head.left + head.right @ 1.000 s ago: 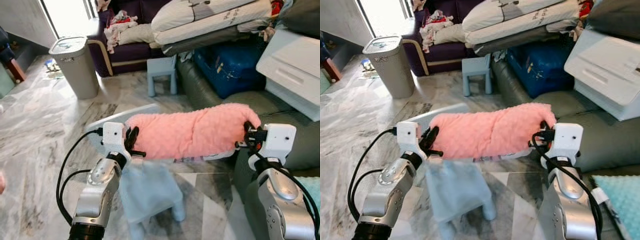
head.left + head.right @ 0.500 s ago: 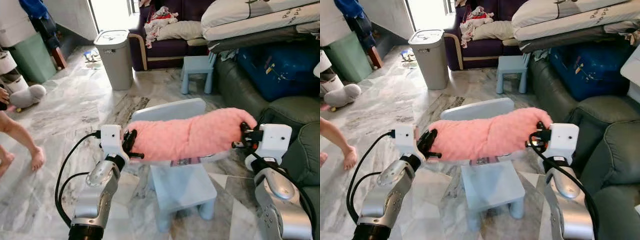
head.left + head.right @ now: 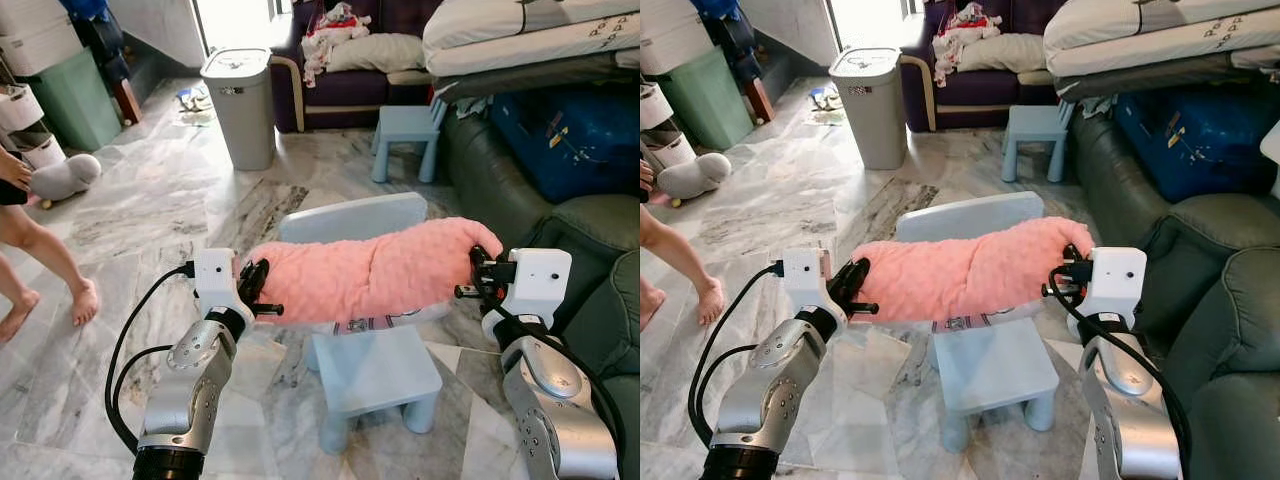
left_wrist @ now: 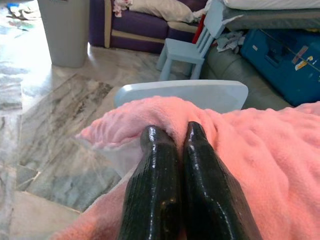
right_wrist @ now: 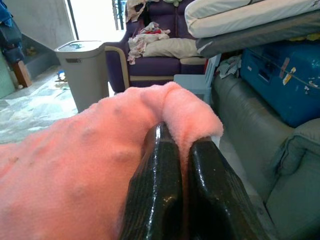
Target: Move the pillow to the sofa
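A fluffy pink pillow (image 3: 365,273) hangs stretched between my two arms, held in the air above a small light blue chair (image 3: 372,360). My left gripper (image 3: 256,287) is shut on the pillow's left end, its black fingers (image 4: 160,165) pinching the pink fabric. At the other end my right gripper (image 3: 475,270) is shut on the pillow, with a fold of it caught between the fingers (image 5: 160,165). The dark green sofa (image 3: 500,175) runs along my right side.
A grey lidded bin (image 3: 240,105) stands ahead on the marble floor. A second blue chair (image 3: 405,135) sits by a purple sofa (image 3: 340,85) with clothes. Stacked bedding (image 3: 530,35) and a blue case (image 3: 565,125) lie on the green sofa. A person's leg (image 3: 40,260) is at the left.
The camera has swung left, so the sofa slid right and the person's leg came into view. Both grippers still hold the pillow the same way above the small chair.
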Robot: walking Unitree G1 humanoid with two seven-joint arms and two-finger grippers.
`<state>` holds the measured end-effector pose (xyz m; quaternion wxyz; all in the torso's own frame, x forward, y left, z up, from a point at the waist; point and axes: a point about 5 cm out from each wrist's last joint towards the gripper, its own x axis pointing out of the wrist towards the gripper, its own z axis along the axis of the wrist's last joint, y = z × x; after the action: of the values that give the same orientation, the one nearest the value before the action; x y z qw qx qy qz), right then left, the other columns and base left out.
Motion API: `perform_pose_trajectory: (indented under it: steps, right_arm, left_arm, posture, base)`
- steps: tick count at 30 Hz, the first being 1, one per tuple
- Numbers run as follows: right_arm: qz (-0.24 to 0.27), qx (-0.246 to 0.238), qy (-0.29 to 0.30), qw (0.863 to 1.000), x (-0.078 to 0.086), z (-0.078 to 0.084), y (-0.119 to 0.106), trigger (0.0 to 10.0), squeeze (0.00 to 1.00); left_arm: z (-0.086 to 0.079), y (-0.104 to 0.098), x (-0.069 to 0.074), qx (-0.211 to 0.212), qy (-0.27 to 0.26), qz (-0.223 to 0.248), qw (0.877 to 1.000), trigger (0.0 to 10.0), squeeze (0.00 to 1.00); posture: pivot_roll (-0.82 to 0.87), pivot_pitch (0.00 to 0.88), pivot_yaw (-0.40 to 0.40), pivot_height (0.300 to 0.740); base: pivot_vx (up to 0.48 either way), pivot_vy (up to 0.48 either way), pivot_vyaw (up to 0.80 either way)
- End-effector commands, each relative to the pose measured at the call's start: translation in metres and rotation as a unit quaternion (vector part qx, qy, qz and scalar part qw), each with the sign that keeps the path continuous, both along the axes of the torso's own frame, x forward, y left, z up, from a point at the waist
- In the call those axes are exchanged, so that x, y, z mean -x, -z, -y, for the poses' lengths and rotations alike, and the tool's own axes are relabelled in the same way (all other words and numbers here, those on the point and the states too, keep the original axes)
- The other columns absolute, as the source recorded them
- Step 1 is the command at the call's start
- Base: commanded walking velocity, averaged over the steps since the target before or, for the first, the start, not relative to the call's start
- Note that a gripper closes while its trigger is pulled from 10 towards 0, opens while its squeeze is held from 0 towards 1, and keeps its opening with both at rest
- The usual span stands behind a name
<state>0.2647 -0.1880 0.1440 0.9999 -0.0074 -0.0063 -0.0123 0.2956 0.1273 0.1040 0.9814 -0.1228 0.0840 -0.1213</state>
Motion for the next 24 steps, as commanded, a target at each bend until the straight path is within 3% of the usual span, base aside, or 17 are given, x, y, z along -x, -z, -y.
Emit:
perform_pose_trajectory:
  steps: [1,6,24]
  right_arm:
    - [0.010,-0.005,-0.007,1.000,-0.0005,-0.0034,-0.0059,10.0,0.00]
    - [0.007,-0.008,-0.007,1.000,-0.0005,-0.0026,-0.0060,10.0,0.00]
    - [0.004,-0.008,-0.008,1.000,0.0018,-0.0028,-0.0046,10.0,0.00]
  left_arm:
    - [-0.0013,-0.0072,-0.0038,0.003,0.000,0.010,1.000,10.0,0.00]
    - [-0.0028,-0.0074,-0.0045,0.007,-0.002,0.007,1.000,10.0,0.00]
    - [-0.0024,-0.0059,-0.0030,0.007,-0.004,-0.002,1.000,10.0,0.00]
  posture:
    - [-0.20,0.015,0.053,0.740]
    - [-0.21,0.020,0.053,0.740]
    - [-0.21,0.029,0.054,0.740]
  base:
    - [0.000,0.000,0.00]
    - [0.000,0.000,0.00]
    - [-0.343,0.000,0.00]
